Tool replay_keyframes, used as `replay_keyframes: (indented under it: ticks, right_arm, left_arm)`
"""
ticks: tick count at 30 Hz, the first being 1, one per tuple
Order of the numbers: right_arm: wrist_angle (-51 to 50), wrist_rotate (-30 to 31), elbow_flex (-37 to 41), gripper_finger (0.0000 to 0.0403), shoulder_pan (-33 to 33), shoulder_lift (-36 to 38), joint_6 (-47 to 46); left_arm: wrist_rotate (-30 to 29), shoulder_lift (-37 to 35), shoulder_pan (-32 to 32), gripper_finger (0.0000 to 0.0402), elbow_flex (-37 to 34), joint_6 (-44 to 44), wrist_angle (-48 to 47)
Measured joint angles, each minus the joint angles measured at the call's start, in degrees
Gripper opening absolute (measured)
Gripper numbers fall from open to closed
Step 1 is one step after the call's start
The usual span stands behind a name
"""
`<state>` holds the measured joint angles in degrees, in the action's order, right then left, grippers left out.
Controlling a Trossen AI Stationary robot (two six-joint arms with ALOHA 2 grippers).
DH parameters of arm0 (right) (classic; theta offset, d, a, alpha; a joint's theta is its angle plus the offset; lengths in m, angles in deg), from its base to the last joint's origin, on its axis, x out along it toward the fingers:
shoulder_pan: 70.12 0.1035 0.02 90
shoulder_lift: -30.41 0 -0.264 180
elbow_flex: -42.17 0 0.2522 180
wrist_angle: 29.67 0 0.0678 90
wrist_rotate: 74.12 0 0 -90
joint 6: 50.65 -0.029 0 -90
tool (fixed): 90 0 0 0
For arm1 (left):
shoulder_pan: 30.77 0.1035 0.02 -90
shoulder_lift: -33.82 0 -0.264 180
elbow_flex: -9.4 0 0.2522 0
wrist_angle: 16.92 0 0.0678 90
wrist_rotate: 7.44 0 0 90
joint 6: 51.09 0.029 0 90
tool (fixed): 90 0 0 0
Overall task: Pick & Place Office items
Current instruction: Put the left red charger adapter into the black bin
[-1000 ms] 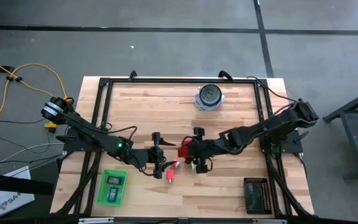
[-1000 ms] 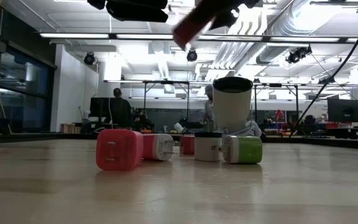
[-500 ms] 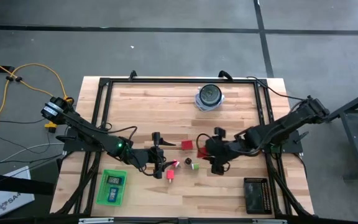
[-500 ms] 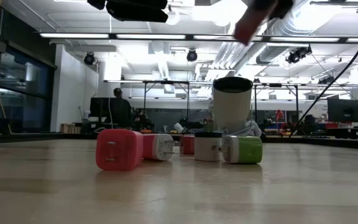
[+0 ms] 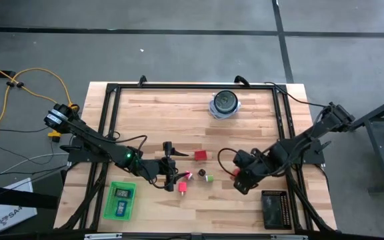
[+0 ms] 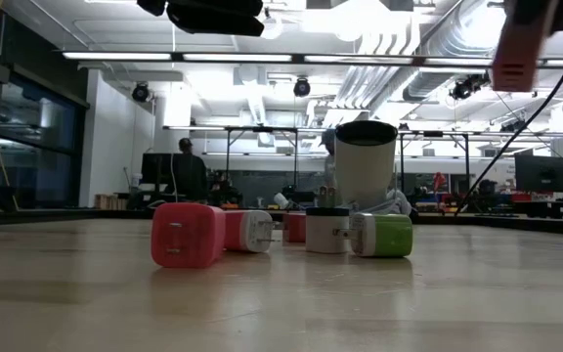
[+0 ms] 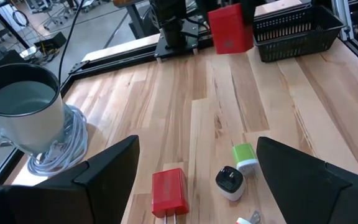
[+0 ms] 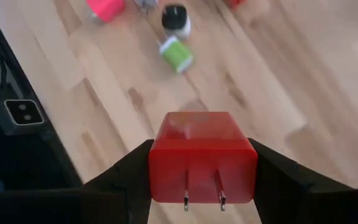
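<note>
Red charger block (image 8: pixel 202 157) sits clamped between the right gripper's (image 5: pixel 240 179) two dark fingers, prongs pointing back toward the wrist camera, filling the lower centre of the right wrist view. In the high view that gripper hangs at lower right of the table, raised off the wood, and the black tray (image 5: pixel 274 209) lies just below and to the right of it, the nearer of the two trays by far; judging from this, the carry probably ends there. The jaws stand about half apart, set by the block's width.

Farther toward frame centre, loose pieces lie on the table (image 5: pixel 245 133): a green plug (image 5: pixel 209 178), a dark one (image 5: pixel 202 173), another red block (image 5: pixel 200 155). The left gripper (image 5: pixel 173 179) waits wide open and empty beside a pink piece (image 5: pixel 182 188), with the green tray (image 5: pixel 121 199) at lower left.
</note>
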<state>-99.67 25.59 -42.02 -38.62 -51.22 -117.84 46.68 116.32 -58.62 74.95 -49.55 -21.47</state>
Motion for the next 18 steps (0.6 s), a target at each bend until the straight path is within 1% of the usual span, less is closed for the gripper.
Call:
replay_keyframes:
  ticks: [8,12,14,18]
  right_arm:
    - [-8.59,-6.63,0.0,0.0202,3.63,0.0,-15.07]
    - [-11.92,-12.05,0.0,0.0201,4.64,0.0,-21.62]
    - [-12.53,-14.53,0.0,0.0201,5.28,0.0,-24.65]
    - [-12.04,-17.52,0.0,0.0203,6.55,0.0,-31.16]
  left_arm:
    - [0.0,0.0,0.0,0.0317,0.0,0.0,-0.41]
    - [0.0,0.0,0.0,0.0317,0.0,0.63,-0.68]
    - [0.0,0.0,0.0,0.0317,0.0,1.36,-0.7]
    - [0.01,0.0,0.0,0.0317,0.0,1.72,-0.79]
